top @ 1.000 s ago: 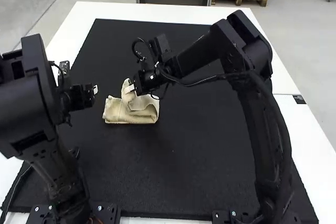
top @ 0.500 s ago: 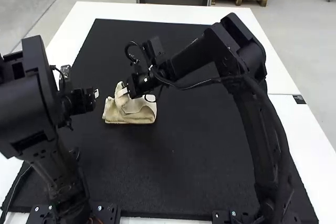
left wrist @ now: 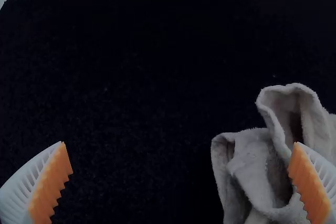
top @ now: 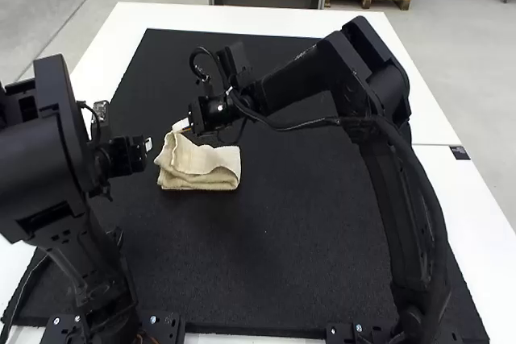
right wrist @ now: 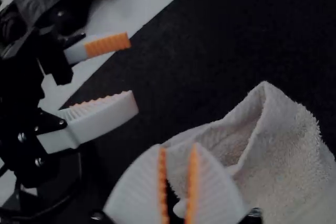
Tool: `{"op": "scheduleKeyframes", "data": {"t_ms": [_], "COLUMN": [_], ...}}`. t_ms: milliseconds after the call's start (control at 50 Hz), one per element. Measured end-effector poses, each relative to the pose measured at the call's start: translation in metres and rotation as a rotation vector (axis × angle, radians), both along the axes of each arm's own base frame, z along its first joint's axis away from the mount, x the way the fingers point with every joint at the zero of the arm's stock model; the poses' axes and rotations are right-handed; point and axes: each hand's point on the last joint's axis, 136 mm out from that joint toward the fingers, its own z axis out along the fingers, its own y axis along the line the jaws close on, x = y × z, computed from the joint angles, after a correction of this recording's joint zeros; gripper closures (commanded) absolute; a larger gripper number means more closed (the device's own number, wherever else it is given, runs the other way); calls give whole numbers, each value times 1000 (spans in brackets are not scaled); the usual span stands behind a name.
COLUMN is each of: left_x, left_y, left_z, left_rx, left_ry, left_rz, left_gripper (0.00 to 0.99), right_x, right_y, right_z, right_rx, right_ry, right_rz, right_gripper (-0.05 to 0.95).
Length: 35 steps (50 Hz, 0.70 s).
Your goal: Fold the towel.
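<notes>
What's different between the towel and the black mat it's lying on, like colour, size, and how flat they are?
Colour: the towel is cream, while the mat is black.
Size: the towel, as folded, takes up a small patch; the mat covers most of the white table.
Pose: the towel is doubled over in layers, with one end standing up in a peak; the mat lies flat.
</notes>
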Motion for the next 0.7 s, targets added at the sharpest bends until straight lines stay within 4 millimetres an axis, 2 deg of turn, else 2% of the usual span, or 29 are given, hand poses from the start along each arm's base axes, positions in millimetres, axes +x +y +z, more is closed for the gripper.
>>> {"op": "scheduleKeyframes", "data": {"t_ms": [140,360,540,700], "left_x": [0,0,1,1], "left_y": [0,0,0,1], "left_z": [0,0,1,2], "left_rx": [0,1,3,4], "left_ry": [-1,-1,-5,-7], "left_rz": [0,0,0,0], "left_gripper": [30,28,30,28], "right_x": [-3,-9,-6,1], "right_y": [-4,-13,-10,-10], "right_z": [6,-13,-15,-40], "right_rx": [7,3,37,32], "right_ry": [18,24,-5,0], "right_rz": [12,15,18,10], "right_gripper": [923,923,923,923]}}
